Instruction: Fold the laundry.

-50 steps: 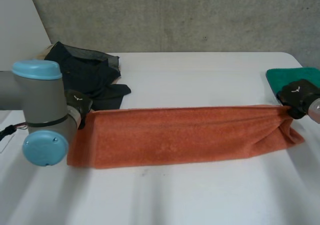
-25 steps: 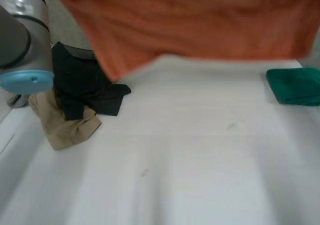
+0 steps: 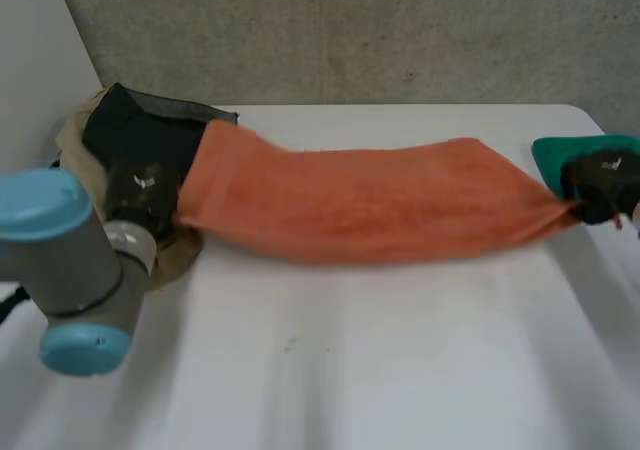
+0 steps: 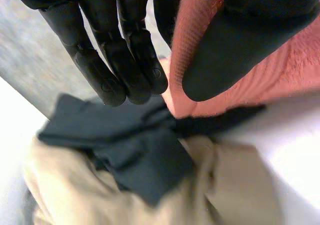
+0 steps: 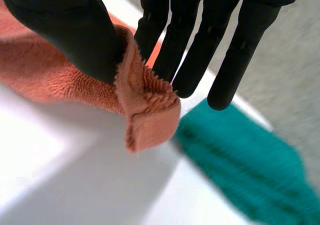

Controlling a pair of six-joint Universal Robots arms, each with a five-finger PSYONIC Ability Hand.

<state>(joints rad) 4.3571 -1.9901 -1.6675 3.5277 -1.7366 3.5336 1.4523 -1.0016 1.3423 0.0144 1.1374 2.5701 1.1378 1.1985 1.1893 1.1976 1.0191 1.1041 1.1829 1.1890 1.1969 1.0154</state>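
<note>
Towel (image 3: 370,205) was airborne half a second ago. It's back down now, further back on the tabletop (image 3: 350,370) than a second ago, stretched as a band between my hands. My left robot hand (image 3: 140,195) grasps the left end, pinched between the thumb (image 4: 240,45) and one finger, with the other fingers (image 4: 125,65) straight. My right robot hand (image 3: 600,180) grasps the right corner the same way, with the cloth bunched under the thumb (image 5: 75,30). I read the two-end hold as keeping it taut and flat so it lays out clean for the next fold. The left end overlaps the black garment (image 3: 140,135) piled on the tan garment (image 3: 70,140). The right end is just beside the folded green cloth (image 3: 555,155). Both arms are low and spread wide, fingers nearly level. My guess at the risk is the left end dragging the pile along.
</note>
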